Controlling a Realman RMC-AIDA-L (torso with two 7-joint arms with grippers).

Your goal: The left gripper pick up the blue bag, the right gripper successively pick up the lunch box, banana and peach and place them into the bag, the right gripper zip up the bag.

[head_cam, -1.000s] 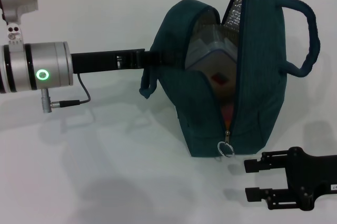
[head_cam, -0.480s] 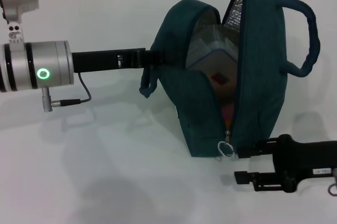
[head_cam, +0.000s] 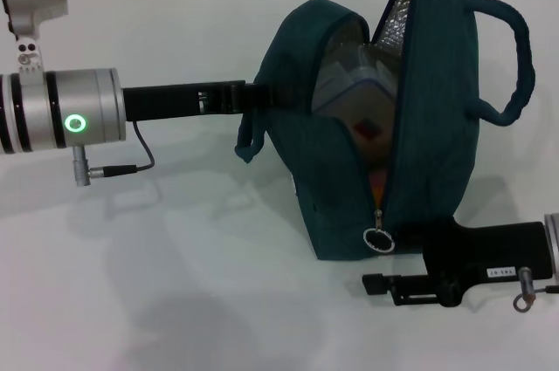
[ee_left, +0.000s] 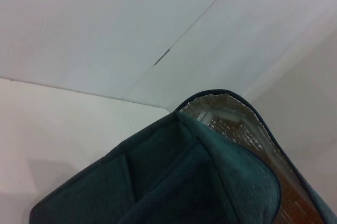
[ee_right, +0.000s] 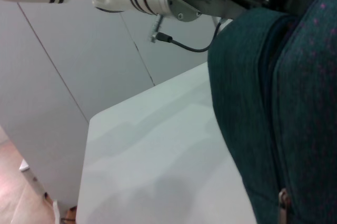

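Zipping stage is what this looks like to me. The dark teal-blue fabric tote bag with padded loop handles and silver foil lining (head_cam: 419,127) stands on the white table (head_cam: 175,284), its mouth gaping open down the front. Inside I can make out the clear plastic lunch box with the rounded corners (head_cam: 345,83) and something pinkish-orange low in the opening, maybe the peach or banana, can't say which.

The black two-fingered left gripper on the silver wrist with the green ring light (head_cam: 249,96) reaches in from the robot's left and is clamped on the bag's near-side panel or handle, holding it upright.

The black right gripper with the white label (head_cam: 397,271) sits low on the table just beside the bag's base, right next to the metal ring zipper pull (head_cam: 378,240). One finger shows below the ring, the other is a dark shape against the bag, but it hasn't pinched the ring yet.

Next move, I'd guess: get the ring squarely between the fingers, then drag it up along the zipper track while the left keeps the bag steady.
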